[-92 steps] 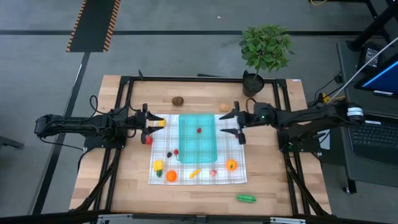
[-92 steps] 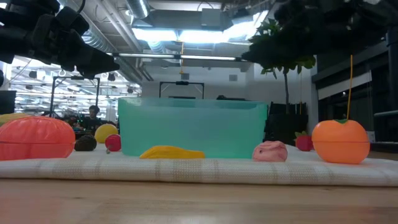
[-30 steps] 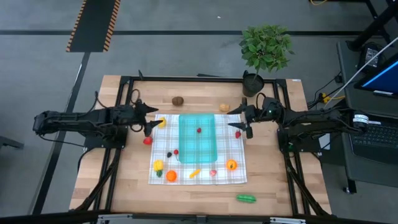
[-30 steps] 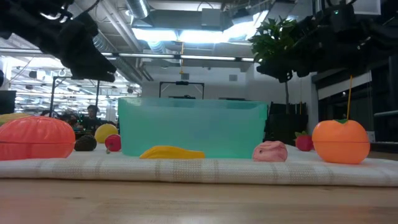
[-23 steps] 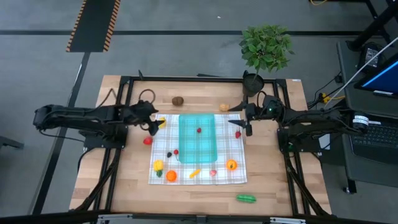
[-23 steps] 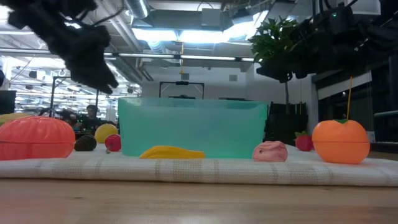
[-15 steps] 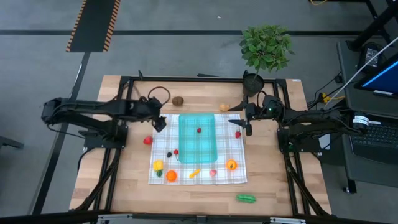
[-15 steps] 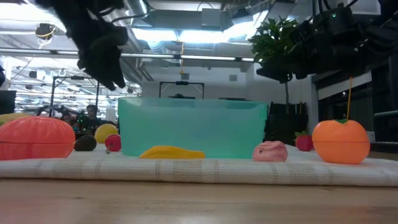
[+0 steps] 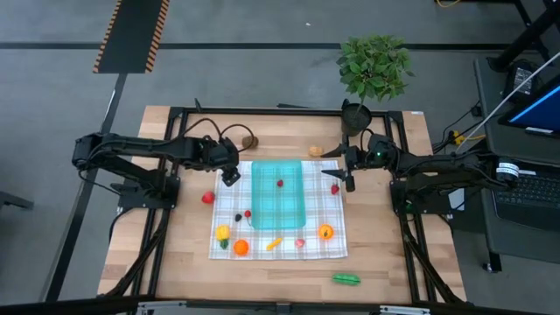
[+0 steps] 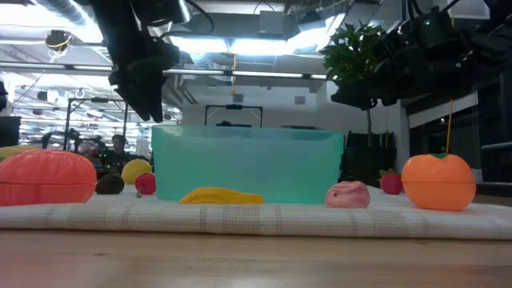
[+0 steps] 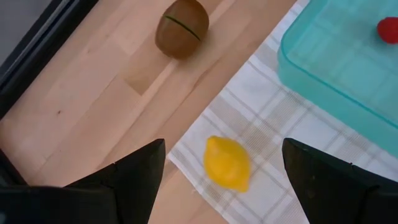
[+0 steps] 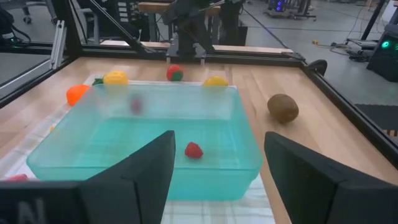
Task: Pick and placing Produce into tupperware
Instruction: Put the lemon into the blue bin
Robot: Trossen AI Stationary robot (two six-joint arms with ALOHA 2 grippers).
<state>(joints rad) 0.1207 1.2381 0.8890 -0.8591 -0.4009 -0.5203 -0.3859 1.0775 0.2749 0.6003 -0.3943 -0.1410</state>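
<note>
My left end effector [image 11: 217, 165] hovers open above the lemon [image 11: 227, 163]; best to centre both fingers, descend straight, and avoid snagging the cloth [image 11: 267, 124].

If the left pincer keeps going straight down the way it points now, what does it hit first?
Most likely the yellow lemon, which lies between the open fingers of the left pincer in the left wrist view, on the corner of the checked cloth beside the teal tupperware. Height above it is unclear.
</note>
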